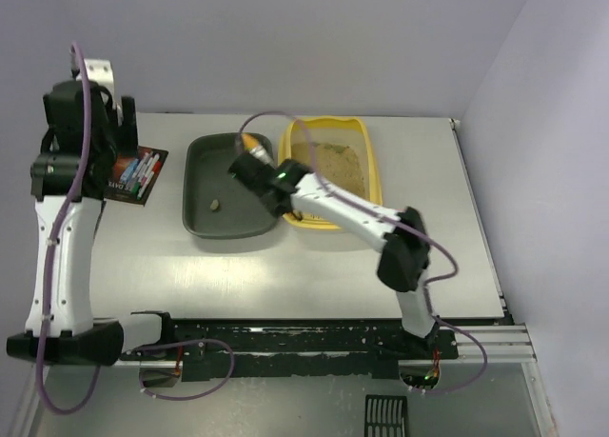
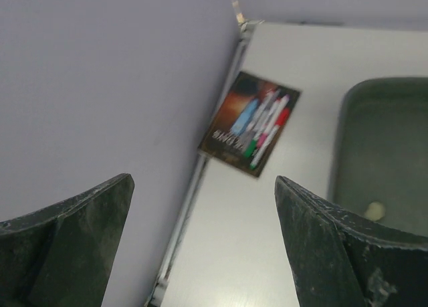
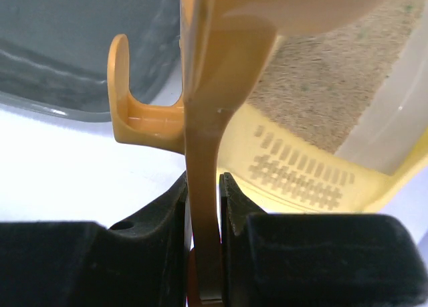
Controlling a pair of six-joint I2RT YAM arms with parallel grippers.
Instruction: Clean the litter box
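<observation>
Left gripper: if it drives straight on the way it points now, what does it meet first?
Likely the bare table beside the wall, just short of the marker pack. The left gripper is open and empty; depth is unclear from this view.

No lettering can be read anywhere. The dark rectangular printed card (image 2: 249,123) picturing coloured pens, in the upper middle of the left wrist view, carries a pale line of print near its lower edge, too blurred to make out.
</observation>
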